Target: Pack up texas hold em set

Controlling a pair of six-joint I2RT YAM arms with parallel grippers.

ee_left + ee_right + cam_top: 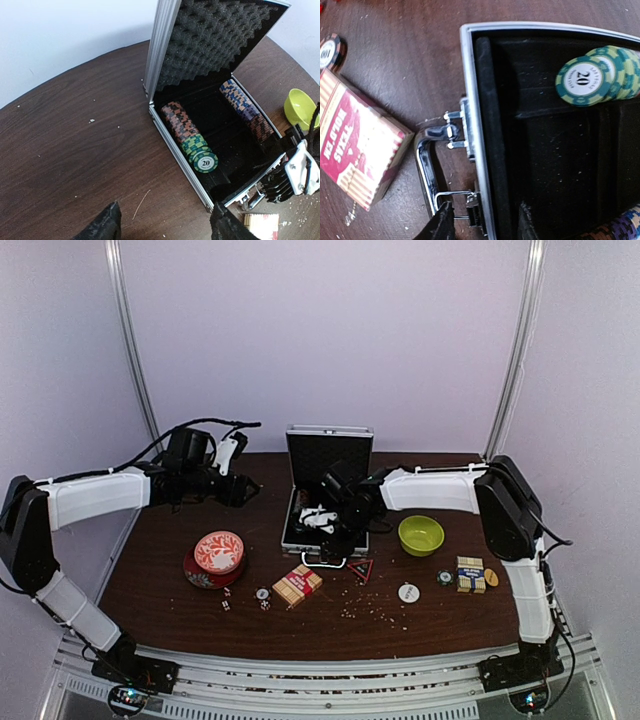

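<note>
Fingertips of the right gripper (482, 222) are spread narrowly astride the front wall of the open aluminium case (470, 100), empty. The red-and-tan card deck (357, 145) lies just outside them, beyond the handle (427, 165), long axis diagonal to that wall. The left gripper (165, 225), open and empty, hangs farther off.

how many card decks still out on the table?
2. One card deck lies in front of the open case, near its handle. The other deck sits at the right, near the lime-green bowl. None visible inside the case.
</note>
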